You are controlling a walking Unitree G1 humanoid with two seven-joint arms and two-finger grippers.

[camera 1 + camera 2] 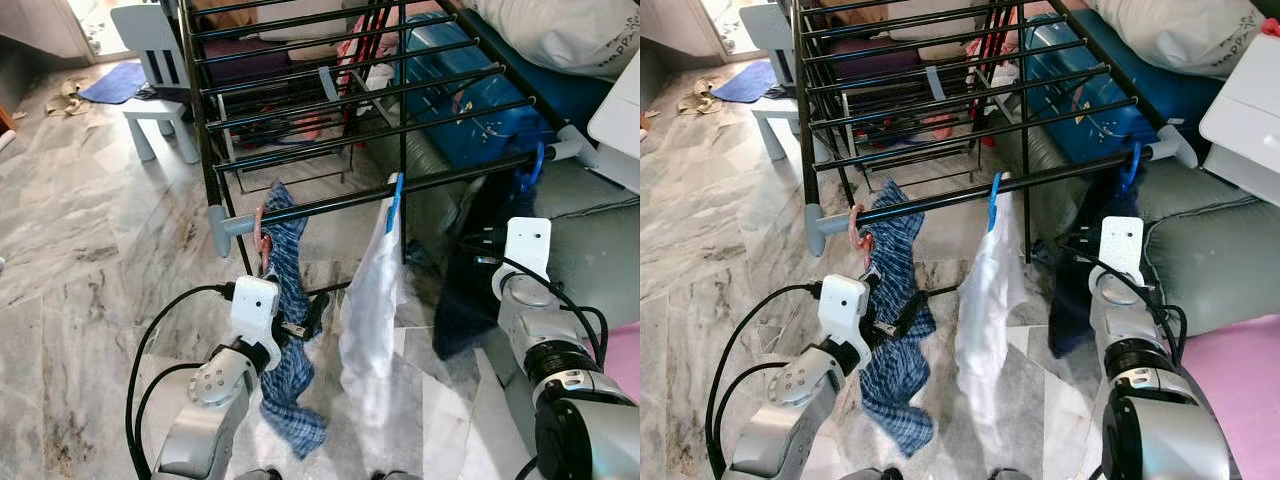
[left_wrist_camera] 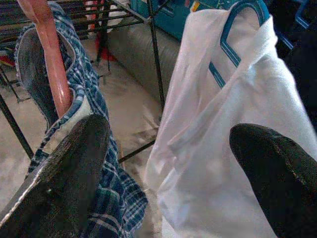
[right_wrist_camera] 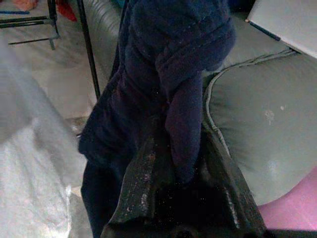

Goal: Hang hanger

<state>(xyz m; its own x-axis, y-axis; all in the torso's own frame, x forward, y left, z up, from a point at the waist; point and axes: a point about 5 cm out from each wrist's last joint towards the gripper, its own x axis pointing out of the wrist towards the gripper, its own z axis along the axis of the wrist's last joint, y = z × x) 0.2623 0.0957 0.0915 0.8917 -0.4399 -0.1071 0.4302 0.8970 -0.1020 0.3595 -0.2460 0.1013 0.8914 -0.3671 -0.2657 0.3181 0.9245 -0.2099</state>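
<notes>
From the head views I see three garments on hangers along the drying rack's (image 1: 330, 205) front bar: a plaid shirt (image 1: 290, 300) on a pink hanger (image 1: 262, 232) left of centre, a white shirt (image 1: 372, 300) centre, a dark garment (image 1: 470, 270) at right.

Left wrist: my left pincer (image 2: 163, 173) stands wide beside the plaid.

Right wrist: my right pincer (image 3: 181, 168) seems clamped on dark fabric.

— What did the room look like?
— Grey-veined marble floor (image 1: 90, 250), lit brightly from the far left, where a blue mat (image 1: 118, 82) lay beside a pale child's chair (image 1: 158, 75).
— And on the right?
— A grey cushion (image 1: 1210, 265) near, a pink surface (image 1: 1245, 400) at the corner, and a blue suitcase (image 1: 470, 100) further back.
</notes>
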